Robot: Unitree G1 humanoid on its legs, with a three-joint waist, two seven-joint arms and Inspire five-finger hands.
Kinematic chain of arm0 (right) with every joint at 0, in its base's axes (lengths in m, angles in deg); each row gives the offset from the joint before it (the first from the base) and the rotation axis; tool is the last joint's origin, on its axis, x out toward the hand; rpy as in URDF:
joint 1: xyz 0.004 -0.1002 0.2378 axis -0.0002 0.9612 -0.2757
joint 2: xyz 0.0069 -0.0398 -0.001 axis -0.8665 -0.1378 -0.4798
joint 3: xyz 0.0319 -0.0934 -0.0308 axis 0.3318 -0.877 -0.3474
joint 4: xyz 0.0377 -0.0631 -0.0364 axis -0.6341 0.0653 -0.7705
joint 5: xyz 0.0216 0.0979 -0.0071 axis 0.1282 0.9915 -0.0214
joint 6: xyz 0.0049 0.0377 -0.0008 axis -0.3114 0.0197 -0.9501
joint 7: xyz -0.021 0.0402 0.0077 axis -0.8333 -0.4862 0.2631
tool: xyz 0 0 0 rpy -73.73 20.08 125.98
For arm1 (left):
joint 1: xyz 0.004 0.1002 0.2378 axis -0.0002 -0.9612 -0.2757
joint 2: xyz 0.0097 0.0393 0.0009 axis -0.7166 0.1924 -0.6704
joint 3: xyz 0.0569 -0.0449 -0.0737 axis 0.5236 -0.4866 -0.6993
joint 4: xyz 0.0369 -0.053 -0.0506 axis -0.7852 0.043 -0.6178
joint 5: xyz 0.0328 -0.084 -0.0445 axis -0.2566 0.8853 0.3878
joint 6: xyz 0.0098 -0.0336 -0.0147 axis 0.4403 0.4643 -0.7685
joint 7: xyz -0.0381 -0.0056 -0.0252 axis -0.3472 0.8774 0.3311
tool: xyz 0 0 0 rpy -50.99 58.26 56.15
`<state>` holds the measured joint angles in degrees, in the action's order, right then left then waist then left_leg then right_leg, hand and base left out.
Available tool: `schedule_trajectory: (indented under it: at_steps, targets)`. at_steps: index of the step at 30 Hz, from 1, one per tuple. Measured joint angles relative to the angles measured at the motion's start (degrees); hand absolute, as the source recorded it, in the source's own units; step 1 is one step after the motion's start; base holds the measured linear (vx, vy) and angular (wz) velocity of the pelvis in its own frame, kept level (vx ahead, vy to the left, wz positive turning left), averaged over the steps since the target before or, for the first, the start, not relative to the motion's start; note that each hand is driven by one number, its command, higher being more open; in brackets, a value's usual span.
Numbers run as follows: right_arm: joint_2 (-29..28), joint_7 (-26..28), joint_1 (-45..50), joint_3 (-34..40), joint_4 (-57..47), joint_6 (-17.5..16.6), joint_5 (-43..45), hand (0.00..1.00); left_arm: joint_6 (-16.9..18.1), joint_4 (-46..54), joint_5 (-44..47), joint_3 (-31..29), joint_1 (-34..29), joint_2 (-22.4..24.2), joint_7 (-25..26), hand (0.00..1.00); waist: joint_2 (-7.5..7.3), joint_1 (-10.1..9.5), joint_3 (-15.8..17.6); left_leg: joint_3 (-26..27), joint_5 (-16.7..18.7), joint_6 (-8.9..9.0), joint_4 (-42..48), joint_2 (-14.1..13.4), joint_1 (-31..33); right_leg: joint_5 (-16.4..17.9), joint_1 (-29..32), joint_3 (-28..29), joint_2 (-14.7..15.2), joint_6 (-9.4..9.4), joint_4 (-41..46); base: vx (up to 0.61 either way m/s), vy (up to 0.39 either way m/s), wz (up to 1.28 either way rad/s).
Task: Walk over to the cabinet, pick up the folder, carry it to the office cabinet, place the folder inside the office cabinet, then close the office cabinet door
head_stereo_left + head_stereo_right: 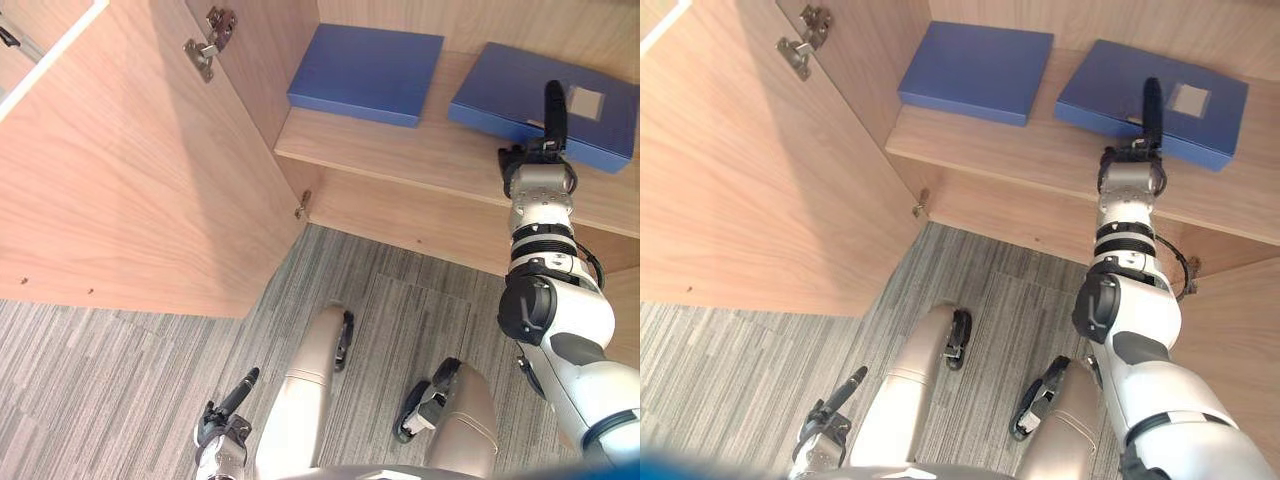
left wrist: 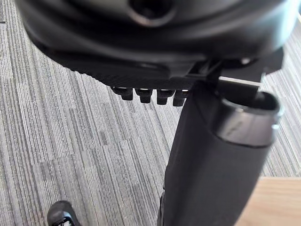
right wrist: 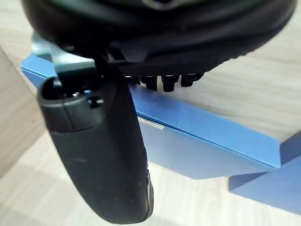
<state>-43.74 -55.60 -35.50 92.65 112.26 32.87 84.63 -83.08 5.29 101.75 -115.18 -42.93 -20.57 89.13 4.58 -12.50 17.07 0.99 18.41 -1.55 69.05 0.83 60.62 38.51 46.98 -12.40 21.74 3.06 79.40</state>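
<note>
Left hand: the left hand (image 1: 226,412) hangs low over the grey striped carpet (image 1: 110,370), fingers straight and apart from the thumb (image 2: 214,165), holding nothing.
Right hand: the right hand (image 1: 553,112) reaches up over the front edge of the shelf (image 1: 400,150). Its fingers are straight and together and point down at the folder's near side. The thumb (image 3: 103,155) reaches out over the folder's top. Nothing is clasped, and I cannot tell whether the thumb touches the folder.
Folder: blue and flat on the right part of the shelf, turned at a slight angle. Its near edge is set back from the shelf's front edge.
Label: a pale square label (image 1: 587,102) sits on the folder's top, just beside the thumb.
Second folder: the second folder (image 1: 365,72), also blue and flat, lies toward the back left corner of the shelf. A strip of bare wood separates it from the first.
Cabinet door: the cabinet door (image 1: 130,170) stands wide open to the left of the shelf, its pale wooden inner face showing.
Hinge: a metal hinge (image 1: 210,40) sits at the door's upper inner edge, where it meets the cabinet's side wall.
</note>
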Motion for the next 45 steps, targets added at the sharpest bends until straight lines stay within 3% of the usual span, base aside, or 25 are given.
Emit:
schedule_trajectory:
  at_steps: [6,12,21,24,28,32,34,45]
  targets:
    - [3.0,12.1,1.7,-11.1,4.2,8.6,-17.2,1.00,0.0,0.0,-1.1,0.1,0.0,-0.3,-3.9,1.00,0.00,0.26,0.0,0.0,-0.1,-0.09,-1.9,-0.7,-2.3,-0.7,-2.3,-0.4,-1.0,0.13,-2.8,0.03,-0.028,-0.05]
    - [5.5,23.1,4.3,-16.2,5.5,10.8,-30.0,1.00,-0.1,0.1,-4.2,0.2,0.0,-3.7,-7.9,1.00,-0.02,0.34,0.0,0.2,0.0,0.01,-3.1,-1.0,-3.9,-0.9,-3.7,-0.6,-1.5,0.24,-4.3,0.01,-0.009,-0.02]
    - [8.0,28.5,7.1,-19.0,5.5,10.0,-46.6,1.00,-0.1,0.1,-5.2,0.2,-0.1,-5.5,-10.2,1.00,-0.02,0.21,0.0,0.7,0.0,0.03,-3.8,-1.5,-4.8,-1.2,-4.1,-0.2,-1.8,0.30,-5.0,0.00,-0.004,-0.02]
    - [8.2,32.4,9.1,-20.7,3.0,8.2,-57.8,1.00,-0.2,0.0,-5.2,1.2,-0.3,-5.5,-11.0,1.00,-0.03,0.25,0.0,1.0,0.0,0.01,-4.2,-1.8,-5.2,-1.6,-4.3,0.0,-2.1,0.48,-5.7,0.01,0.001,-0.08]
    - [7.1,35.5,12.2,-26.9,-1.0,5.4,-70.5,1.00,-0.2,0.0,-5.2,4.5,-1.1,-5.6,-11.8,1.00,-0.24,0.39,-0.1,1.6,0.0,-0.02,-5.7,-2.6,-7.2,-2.6,-5.7,0.4,-3.0,0.71,-7.8,0.02,0.011,-0.15]
    - [2.8,35.3,15.5,-36.6,-3.7,3.9,-80.5,1.00,-0.2,-0.1,-4.9,9.6,-2.4,-5.4,-12.2,1.00,-1.53,0.87,-0.8,3.2,0.0,-0.10,-7.7,-3.4,-9.4,-3.6,-6.4,1.9,-3.8,0.77,-9.5,0.01,0.016,-0.19]
    - [2.1,35.3,16.1,-39.1,-4.0,3.5,-81.9,1.00,-0.2,-0.2,-4.5,10.8,-2.7,-5.1,-12.2,1.00,-1.53,1.72,-0.8,3.2,0.0,-0.11,-8.0,-3.4,-10.2,-3.8,-7.1,1.9,-3.9,0.93,-10.1,0.01,0.027,-0.08]
    - [-0.5,35.4,17.4,-47.6,-1.3,3.0,-88.5,1.00,0.0,-1.3,-2.8,14.0,-3.2,-5.6,-11.8,1.00,-2.53,1.77,-1.2,6.1,-1.1,-0.32,-15.0,-5.0,-17.5,-7.6,-12.2,3.2,-5.7,0.74,-18.0,0.02,0.040,-0.15]
